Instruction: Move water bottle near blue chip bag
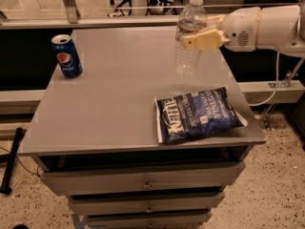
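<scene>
The water bottle (189,37) is clear and ribbed with a white cap, and stands upright at the back right of the grey table (114,99). My gripper (194,32) reaches in from the right on a white arm and is shut on the bottle's upper body. The bottle's base is at or just above the tabletop. The blue chip bag (196,114) lies flat near the table's front right corner, a short way in front of the bottle.
A blue Pepsi can (67,56) stands at the table's left side. Drawers (143,182) sit below the tabletop. A railing (95,20) runs behind the table. The table's right edge is close to the bag.
</scene>
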Available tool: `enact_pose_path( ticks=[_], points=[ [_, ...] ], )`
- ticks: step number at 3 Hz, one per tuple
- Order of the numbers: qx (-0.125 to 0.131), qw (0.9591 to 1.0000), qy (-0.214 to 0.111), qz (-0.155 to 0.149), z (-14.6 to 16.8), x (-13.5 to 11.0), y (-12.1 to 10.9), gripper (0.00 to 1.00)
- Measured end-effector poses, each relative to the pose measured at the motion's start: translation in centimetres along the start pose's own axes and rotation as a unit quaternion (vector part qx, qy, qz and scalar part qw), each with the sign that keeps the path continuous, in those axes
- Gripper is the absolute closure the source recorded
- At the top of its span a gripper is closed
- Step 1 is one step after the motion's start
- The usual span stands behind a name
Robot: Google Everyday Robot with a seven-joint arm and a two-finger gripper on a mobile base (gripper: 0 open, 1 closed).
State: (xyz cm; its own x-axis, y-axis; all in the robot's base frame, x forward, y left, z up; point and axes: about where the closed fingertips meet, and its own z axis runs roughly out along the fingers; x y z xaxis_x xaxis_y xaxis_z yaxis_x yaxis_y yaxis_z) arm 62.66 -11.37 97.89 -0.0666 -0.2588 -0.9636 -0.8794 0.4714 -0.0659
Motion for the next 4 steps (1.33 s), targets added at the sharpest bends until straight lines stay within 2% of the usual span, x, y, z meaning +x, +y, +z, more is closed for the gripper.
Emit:
enact_pose_path(
  ticks=[1, 3, 4],
  points=[
    [-0.004, 1.0, 0.007, 0.002, -0.4, 1.6, 1.3, 1.0],
    [-0.01, 0.9999, -0.005, -0.008, 0.9, 4.7, 1.8, 1.0],
    [-0.015, 0.9999, 0.001, -0.006, 1.1, 5.7, 2.2, 1.0]
  ],
)
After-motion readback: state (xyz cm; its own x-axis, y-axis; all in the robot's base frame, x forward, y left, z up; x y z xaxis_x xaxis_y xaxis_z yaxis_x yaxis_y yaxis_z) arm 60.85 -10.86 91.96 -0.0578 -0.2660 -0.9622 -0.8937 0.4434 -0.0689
